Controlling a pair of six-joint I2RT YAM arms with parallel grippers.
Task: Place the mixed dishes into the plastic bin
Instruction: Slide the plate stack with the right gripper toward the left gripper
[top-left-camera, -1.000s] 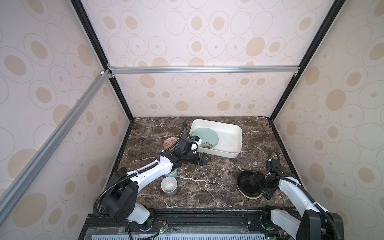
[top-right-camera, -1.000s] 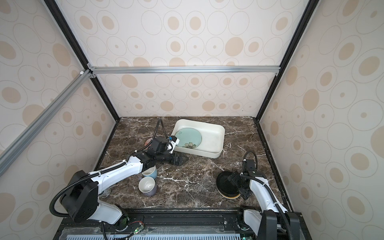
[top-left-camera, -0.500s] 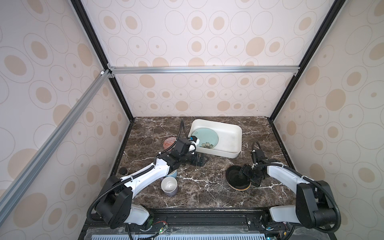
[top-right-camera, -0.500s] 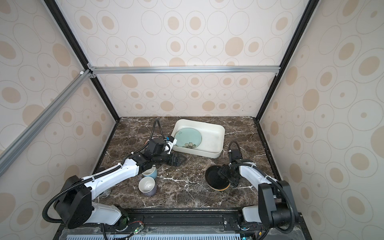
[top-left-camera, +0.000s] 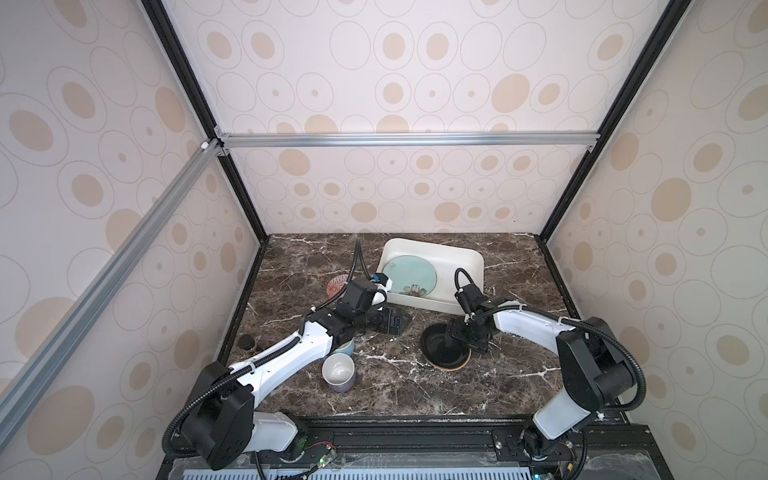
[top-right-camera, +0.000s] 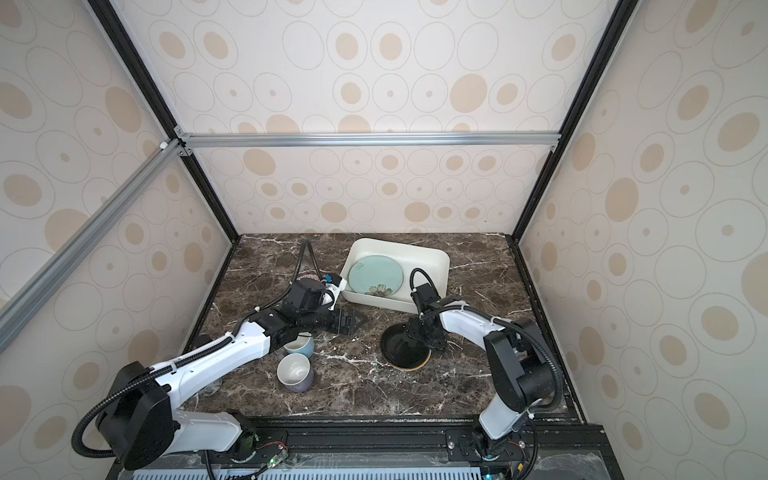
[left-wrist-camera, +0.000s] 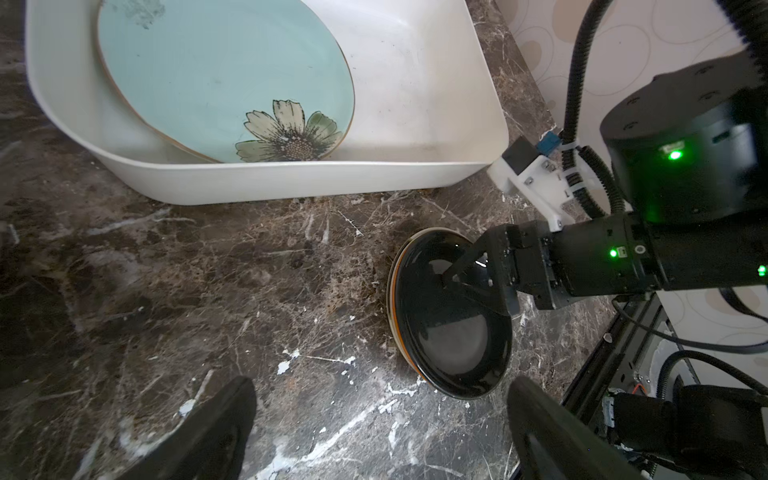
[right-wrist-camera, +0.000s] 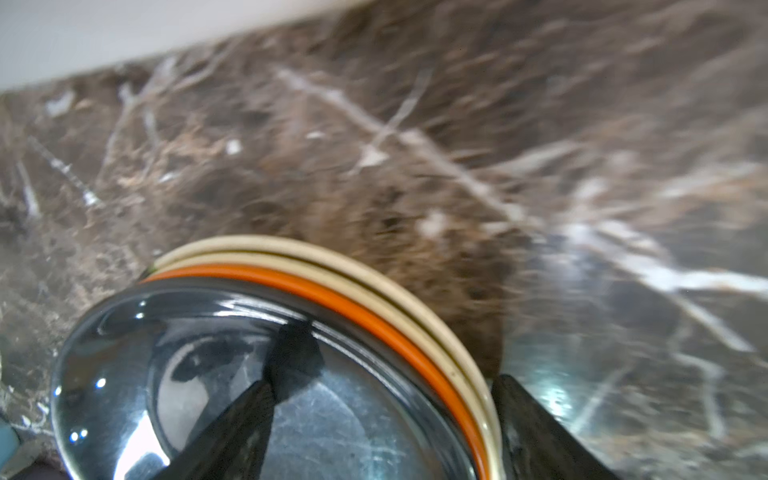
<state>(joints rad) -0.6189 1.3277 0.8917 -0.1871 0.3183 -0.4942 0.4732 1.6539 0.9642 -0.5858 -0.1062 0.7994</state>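
The black-and-cream plate (top-left-camera: 441, 354) sits face up on the marble table (top-left-camera: 415, 392), just off centre toward 4 o'clock. It is round, so it has no long axis; its orange and cream rim bands show at its 6 o'clock edge. The right gripper (right-wrist-camera: 395, 386) straddles the rim at about the plate's 2 o'clock, one finger (right-wrist-camera: 286, 353) over the glossy well and the other outside the rim. Its jaws stand wide, and I cannot tell whether they pinch the plate.

At 12 o'clock the plastic bin (top-left-camera: 432, 246) lies with its long axis roughly 9 to 3. The teal flower-painted plate (top-left-camera: 409, 275) is in its 9 o'clock end, flower toward 5.

The left gripper (left-wrist-camera: 380, 386), at 10 o'clock from the black-and-cream plate, points toward 3, spread wide and empty.

The lavender-grey mug (top-left-camera: 338, 372) and light-blue mug (top-right-camera: 300, 343) stand mouth up at 7 to 8 o'clock. The orange-patterned bowl (top-left-camera: 337, 284) is at 10, and the small dark jar (top-left-camera: 248, 341) at 9.
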